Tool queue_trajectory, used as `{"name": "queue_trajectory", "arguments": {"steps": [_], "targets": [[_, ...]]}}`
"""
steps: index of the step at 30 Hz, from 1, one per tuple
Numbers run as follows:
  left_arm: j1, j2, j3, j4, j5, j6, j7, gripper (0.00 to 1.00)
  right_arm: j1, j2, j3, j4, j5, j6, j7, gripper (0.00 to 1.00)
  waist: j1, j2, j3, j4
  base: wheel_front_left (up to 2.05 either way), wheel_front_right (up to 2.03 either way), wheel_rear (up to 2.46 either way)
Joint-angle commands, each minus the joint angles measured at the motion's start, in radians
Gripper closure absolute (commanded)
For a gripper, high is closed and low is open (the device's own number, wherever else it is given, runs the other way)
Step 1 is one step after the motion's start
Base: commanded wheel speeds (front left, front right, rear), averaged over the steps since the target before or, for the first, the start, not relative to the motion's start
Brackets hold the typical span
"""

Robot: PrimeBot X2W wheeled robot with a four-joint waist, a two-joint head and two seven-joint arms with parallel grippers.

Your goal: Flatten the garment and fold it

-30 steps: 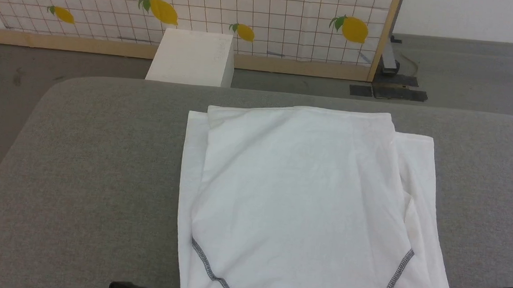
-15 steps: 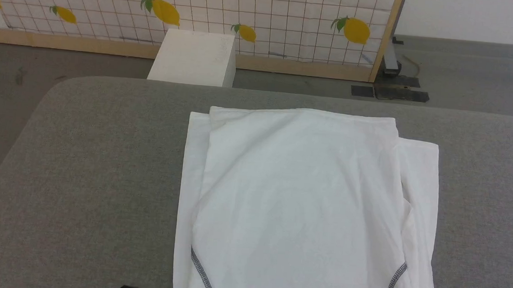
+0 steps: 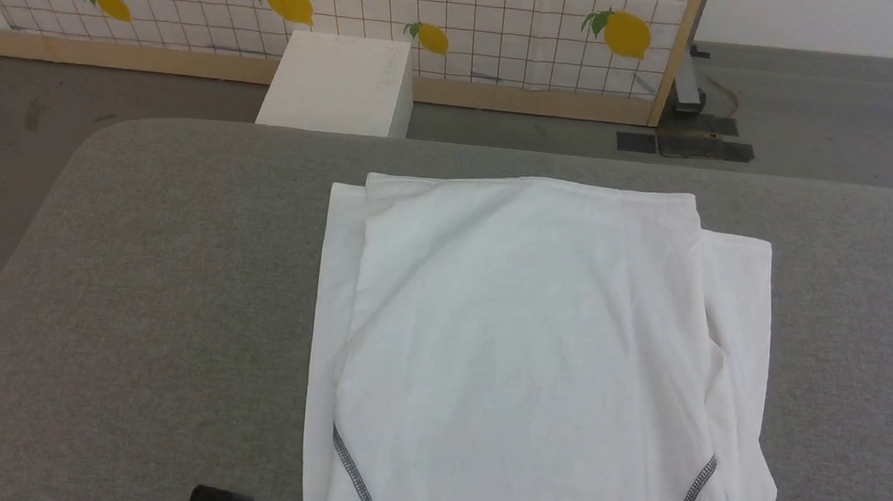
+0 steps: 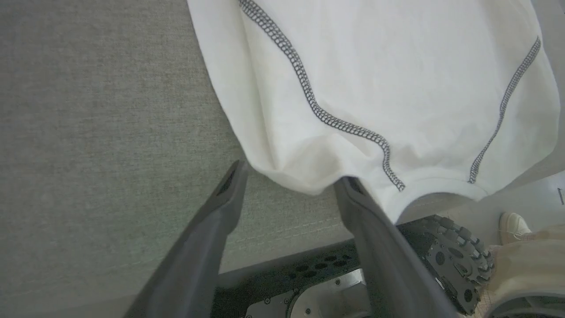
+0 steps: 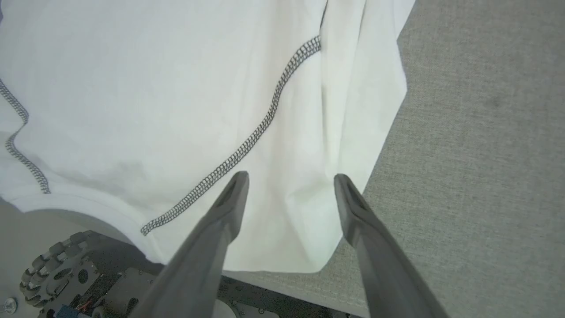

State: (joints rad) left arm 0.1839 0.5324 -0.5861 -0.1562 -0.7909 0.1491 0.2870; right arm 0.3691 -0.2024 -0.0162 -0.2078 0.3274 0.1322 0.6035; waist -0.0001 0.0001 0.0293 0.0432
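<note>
The garment [image 3: 526, 342] is a white T-shirt with grey zigzag seams, lying flat on the grey table [image 3: 162, 278] with both sides folded inward. Its near end with the neckline [image 4: 441, 190] hangs a little over the table's front edge. My left gripper [image 4: 291, 172] is open, its fingertips at the garment's near left corner, with nothing between them. My right gripper [image 5: 289, 176] is open just above the near right corner, and the cloth lies loose under it. In the head view, dark parts of both grippers sit at the bottom edge.
A rigid white box [image 3: 340, 86] stands on the floor behind the table, before a lemon-patterned screen [image 3: 471, 16]. Under the table's front edge are my base and a wheel [image 4: 454, 247]. A person's shoe [image 4: 514, 223] stands beside it.
The head camera has shifted slightly. The right gripper's dark body has moved a little along the bottom right edge. The garment has been let go, and its near right edge now bulges outward.
</note>
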Motion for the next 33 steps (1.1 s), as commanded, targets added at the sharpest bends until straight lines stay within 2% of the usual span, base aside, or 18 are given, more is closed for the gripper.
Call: {"name": "queue_trajectory", "arguments": {"steps": [1, 5, 8, 11, 13, 20, 26, 30, 33], "targets": [[0.018, 0.026, 0.012, -0.025, -0.01, 0.013, 0.017, 0.0, -0.009, 0.006, -0.009, -0.013, 0.011, -0.002, 0.008, 0.0, 0.0001, -0.0001, -0.003, 0.003, 0.0, 0.0, 0.0], [0.05, 0.081, 0.065, -0.132, -0.035, 0.064, 0.048, 0.0, -0.015, 0.015, -0.048, -0.055, 0.029, -0.002, 0.022, 0.0, 0.0001, -0.0001, -0.008, 0.011, 0.0, 0.0, 0.0], [0.051, 0.092, 0.139, -0.212, -0.025, 0.106, -0.013, 0.0, -0.038, 0.043, -0.094, -0.104, 0.025, -0.002, 0.008, 0.0, 0.0001, -0.0001, -0.01, 0.015, 0.0, 0.0, 0.0], [0.033, 0.076, 0.195, -0.253, 0.015, 0.125, -0.117, 0.0, -0.072, 0.077, -0.132, -0.15, 0.004, -0.002, -0.038, 0.0, 0.0001, -0.0001, -0.008, 0.017, 0.0, 0.0, 0.0], [0.013, 0.052, 0.221, -0.256, 0.063, 0.136, -0.21, 0.0, -0.104, 0.1, -0.159, -0.179, -0.025, -0.002, -0.106, 0.0, 0.0001, -0.0001, -0.006, 0.017, 0.0, 0.0, 0.0], [-0.026, -0.114, 0.244, -0.186, 0.154, 0.159, -0.505, 0.0, -0.169, 0.149, -0.195, -0.213, -0.107, -0.002, -0.396, 0.0, 0.0001, -0.0001, -0.001, 0.009, 0.0, 0.0, 0.0], [-0.035, -0.199, 0.232, -0.112, 0.305, 0.137, -0.547, 0.0, -0.151, 0.152, -0.2, -0.132, -0.119, -0.002, -0.607, 0.0, 0.0001, -0.0001, -0.003, 0.002, 0.0, 0.0, 0.0], [-0.024, -0.231, 0.231, -0.075, 0.41, 0.11, -0.548, 0.0, -0.12, 0.152, -0.198, -0.049, -0.112, -0.002, -0.693, 0.0, 0.0001, -0.0001, -0.002, -0.001, 0.0, 0.0, 0.0], [-0.014, -0.266, 0.253, -0.063, 0.438, 0.091, -0.548, 0.0, -0.111, 0.152, -0.19, 0.0, -0.116, -0.002, -0.735, 0.0, 0.0001, -0.0001, -0.001, -0.003, 0.0, 0.0, 0.0]]}}
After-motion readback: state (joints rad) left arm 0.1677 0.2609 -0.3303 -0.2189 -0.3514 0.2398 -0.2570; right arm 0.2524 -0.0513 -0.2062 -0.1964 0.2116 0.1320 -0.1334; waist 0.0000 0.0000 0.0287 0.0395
